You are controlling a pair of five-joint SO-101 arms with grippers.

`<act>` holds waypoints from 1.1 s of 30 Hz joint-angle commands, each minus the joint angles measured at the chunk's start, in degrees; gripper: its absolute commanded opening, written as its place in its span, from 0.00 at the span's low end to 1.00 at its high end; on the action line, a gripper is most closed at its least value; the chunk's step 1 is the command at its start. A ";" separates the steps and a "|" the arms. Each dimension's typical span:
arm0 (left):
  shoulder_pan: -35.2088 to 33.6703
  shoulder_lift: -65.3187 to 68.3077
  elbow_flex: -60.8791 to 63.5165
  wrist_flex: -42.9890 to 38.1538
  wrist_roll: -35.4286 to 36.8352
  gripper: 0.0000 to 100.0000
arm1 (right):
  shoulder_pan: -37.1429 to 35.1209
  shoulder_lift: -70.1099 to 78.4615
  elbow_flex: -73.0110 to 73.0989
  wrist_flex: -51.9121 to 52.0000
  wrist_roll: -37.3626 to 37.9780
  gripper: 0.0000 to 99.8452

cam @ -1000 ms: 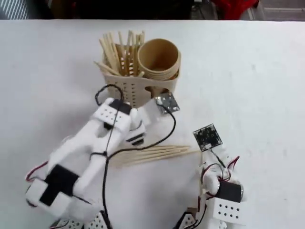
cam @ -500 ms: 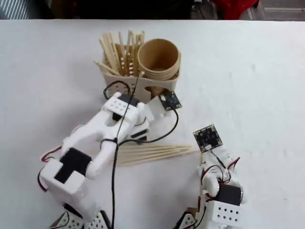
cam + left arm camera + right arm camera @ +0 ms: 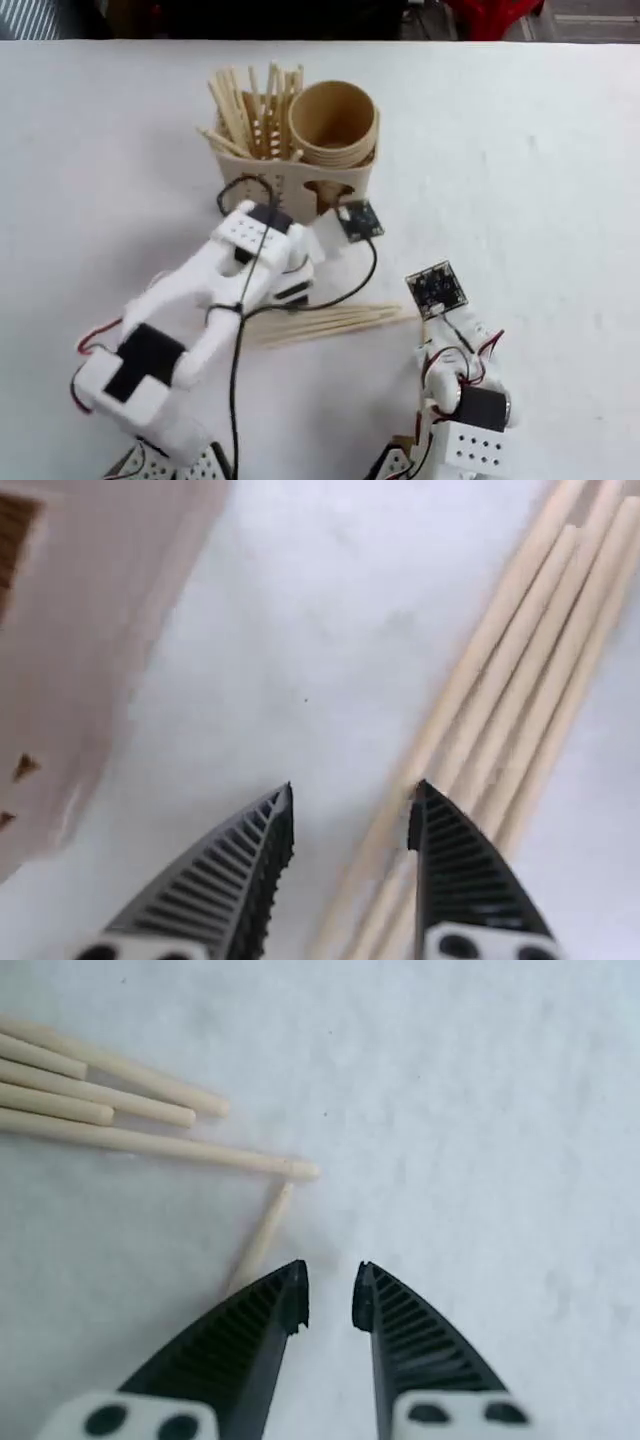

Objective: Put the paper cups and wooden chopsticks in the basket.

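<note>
A perforated beige plastic basket stands on the white table toward its far edge, left of the middle. Inside it, upright pale wooden chopsticks fill the left part and stacked tan paper cups the right. Before the basket, toward the near edge, a bundle of loose wooden chopsticks lies flat, running left to right. The left gripper hangs between basket and bundle, one finger over the bundle's side. The right gripper is just beside the bundle's right ends, toward the near edge.
</note>
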 commanded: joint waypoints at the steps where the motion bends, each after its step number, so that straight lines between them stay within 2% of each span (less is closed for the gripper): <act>1: 0.57 5.93 -4.92 0.62 0.35 0.20 | 0.13 -0.40 -0.18 0.22 0.44 0.09; 6: 0.48 6.90 -8.18 3.87 0.62 0.19 | 0.13 -0.40 -0.18 0.22 0.44 0.09; 10: 0.92 1.98 -7.56 3.96 0.79 0.17 | 0.13 -0.40 -0.18 0.22 0.44 0.09; 16: 0.75 2.07 -5.45 4.04 0.97 0.17 | 0.13 -0.40 -0.18 0.22 0.44 0.09; 24: 1.10 -8.22 -0.97 5.10 0.53 0.17 | -0.04 -0.40 -0.18 0.13 0.44 0.09; 33: 4.88 -2.77 1.85 2.02 0.88 0.17 | -0.04 -0.40 -0.18 0.13 0.44 0.09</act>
